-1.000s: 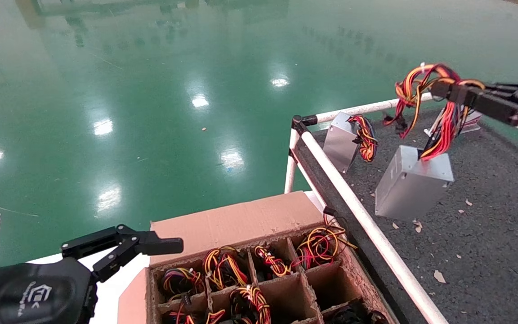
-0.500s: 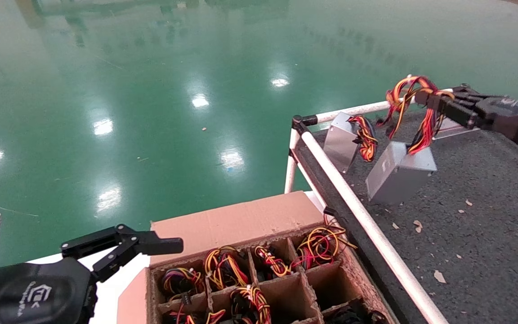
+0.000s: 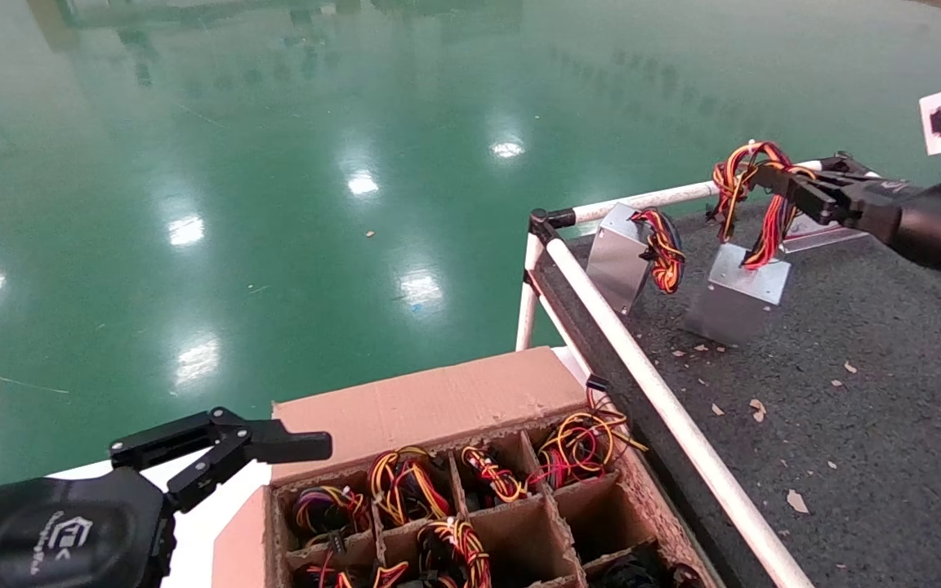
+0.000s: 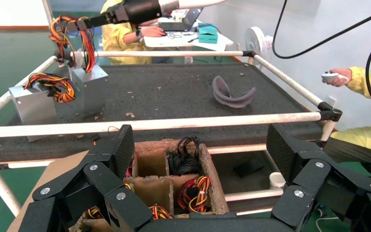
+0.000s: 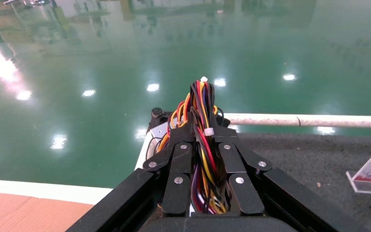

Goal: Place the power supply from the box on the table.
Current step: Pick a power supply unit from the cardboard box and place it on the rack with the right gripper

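Your right pincer (image 3: 773, 175) is clamped on the looped red, yellow, orange and black wire bundle (image 3: 752, 192) of a small silver sheet-metal power supply (image 3: 738, 294); the right wrist view shows the wires pinched tight between both black fingers (image 5: 178, 159). The case hangs directly beneath the pincer, tilted, with its lower edge at or just above the dark grey speckled tabletop (image 3: 871, 367). Whether it already touches, you cannot tell from these views.

Just beside the hanging case, on the side toward the table's corner, a second silver power supply with its own wire loop (image 3: 630, 253) stands against the white tube rail (image 3: 658, 392). Beyond the pincer, a clear plastic stand (image 3: 822, 237) sits on the tabletop.

You are in the set-down step. Next, lower until the case rests flat and the wires go slack, then part the fingers and lift straight away so the loop does not snag. Keep clear of the neighbouring unit as the case settles.

Well apart, below the rail, the brown cardboard box with its grid of cells (image 3: 470, 490) holds more wire bundles. Your left pincer (image 3: 274, 449) is parked near the box's flap, fingers spread wide and empty.
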`<state>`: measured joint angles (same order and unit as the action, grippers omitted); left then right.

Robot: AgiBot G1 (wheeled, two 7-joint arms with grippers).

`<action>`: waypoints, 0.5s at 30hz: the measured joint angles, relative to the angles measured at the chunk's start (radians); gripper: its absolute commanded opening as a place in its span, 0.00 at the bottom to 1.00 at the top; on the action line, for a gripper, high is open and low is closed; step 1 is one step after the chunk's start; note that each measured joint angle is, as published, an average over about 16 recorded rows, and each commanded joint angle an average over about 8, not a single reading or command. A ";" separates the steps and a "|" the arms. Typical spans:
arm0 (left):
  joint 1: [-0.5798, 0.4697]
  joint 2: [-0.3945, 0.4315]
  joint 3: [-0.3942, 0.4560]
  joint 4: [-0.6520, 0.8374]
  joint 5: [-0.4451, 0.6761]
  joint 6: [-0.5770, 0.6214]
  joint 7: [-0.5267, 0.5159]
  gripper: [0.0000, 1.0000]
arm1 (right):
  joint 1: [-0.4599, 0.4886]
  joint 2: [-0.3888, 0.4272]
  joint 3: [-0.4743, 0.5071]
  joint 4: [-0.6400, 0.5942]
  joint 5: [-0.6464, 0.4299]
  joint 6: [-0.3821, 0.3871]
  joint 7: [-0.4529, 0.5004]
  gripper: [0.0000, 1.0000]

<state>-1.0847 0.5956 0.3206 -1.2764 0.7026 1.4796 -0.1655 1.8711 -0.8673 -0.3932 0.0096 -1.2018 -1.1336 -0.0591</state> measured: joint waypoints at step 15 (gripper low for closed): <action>0.000 0.000 0.000 0.000 0.000 0.000 0.000 1.00 | -0.017 -0.077 0.020 -0.029 0.029 0.107 0.032 0.00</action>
<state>-1.0848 0.5954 0.3210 -1.2764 0.7023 1.4794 -0.1653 1.8543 -0.9446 -0.3733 -0.0194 -1.1732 -1.0262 -0.0271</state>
